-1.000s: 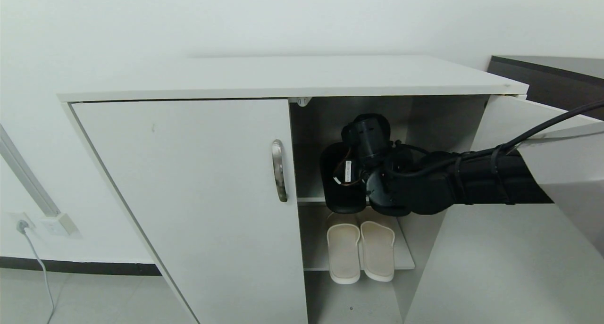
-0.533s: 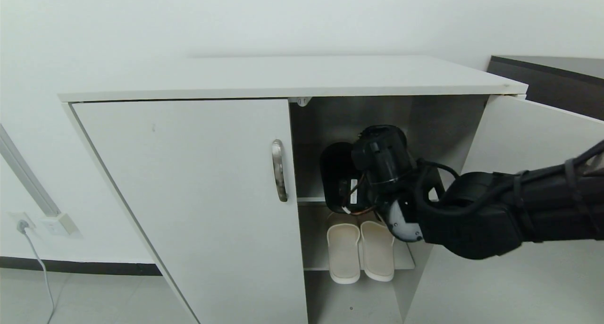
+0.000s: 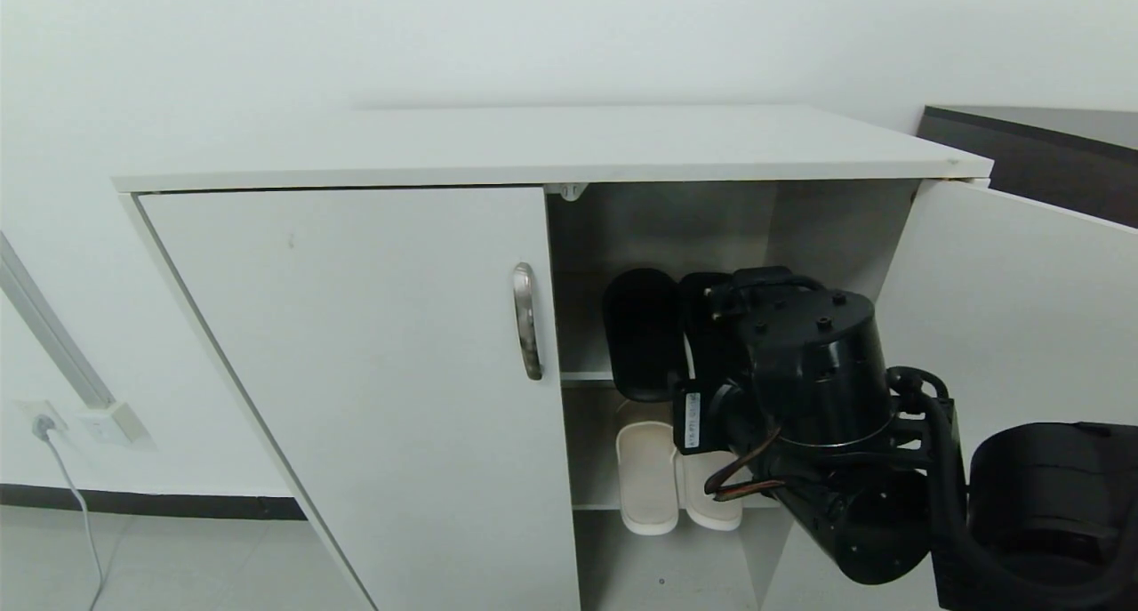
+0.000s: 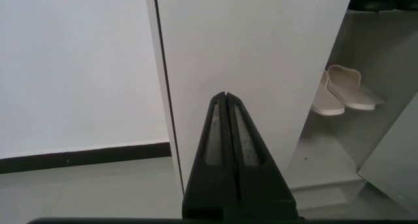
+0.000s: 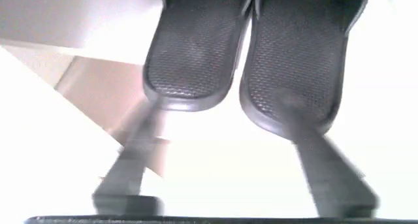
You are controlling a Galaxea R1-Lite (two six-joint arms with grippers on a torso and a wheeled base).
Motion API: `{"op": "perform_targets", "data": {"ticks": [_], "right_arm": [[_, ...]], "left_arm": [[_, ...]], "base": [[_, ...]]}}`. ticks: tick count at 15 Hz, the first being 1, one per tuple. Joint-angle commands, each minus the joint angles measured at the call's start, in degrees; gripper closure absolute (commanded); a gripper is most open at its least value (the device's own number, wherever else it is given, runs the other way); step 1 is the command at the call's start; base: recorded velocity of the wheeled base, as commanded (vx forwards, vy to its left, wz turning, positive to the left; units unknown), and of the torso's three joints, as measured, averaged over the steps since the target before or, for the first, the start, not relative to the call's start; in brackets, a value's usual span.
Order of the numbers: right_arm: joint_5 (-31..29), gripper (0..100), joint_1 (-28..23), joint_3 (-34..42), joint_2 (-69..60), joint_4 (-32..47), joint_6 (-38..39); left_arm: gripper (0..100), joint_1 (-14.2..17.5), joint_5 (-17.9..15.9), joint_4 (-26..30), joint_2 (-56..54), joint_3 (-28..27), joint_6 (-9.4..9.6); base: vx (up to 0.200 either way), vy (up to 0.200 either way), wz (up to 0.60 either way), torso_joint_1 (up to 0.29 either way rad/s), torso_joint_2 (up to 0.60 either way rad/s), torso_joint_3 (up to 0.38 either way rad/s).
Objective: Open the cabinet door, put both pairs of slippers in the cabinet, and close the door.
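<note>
Cabinet (image 3: 533, 144): right door (image 3: 1013, 309) is standing open, left door (image 3: 356, 371) closed.
Black slippers (image 3: 638, 331): lying side by side on the upper shelf.
White slippers (image 3: 646, 478): lying at 6 o'clock of the black pair, one shelf below.
Right gripper (image 5: 221, 110): fingers are closing, grasping nothing, with the black slippers just beyond the tips.
Left gripper (image 4: 225, 100): fingers are pressing together, empty, facing the left door.

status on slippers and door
Left gripper shut, right gripper open, empty. Black slippers on upper shelf, white slippers on lower shelf. Right door open, right arm in front of opening.
</note>
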Motion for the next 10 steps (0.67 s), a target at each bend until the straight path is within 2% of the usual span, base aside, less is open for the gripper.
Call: {"op": "perform_targets", "data": {"ticks": [1,9,10], "right_arm": [[0.0,100,0.1,0.5,-0.8,0.0,0.0],[0.0,100,0.0,1.3,-0.2,-0.2,0.3],[0.0,100,0.0,1.2,-0.1,-0.2,0.3]], "left_arm": [[100,0.0,0.0,0.0,0.0,0.0,0.01],[100,0.0,-0.1,0.0,0.0,0.0,-0.08],[100,0.0,-0.1,0.0,0.0,0.0,0.01]], "base": [[0.000,0.000,0.00,0.000,0.00,0.000],[0.000,0.000,0.00,0.000,0.00,0.000],[-0.200,0.000,0.00,0.002,0.00,0.007]]}}
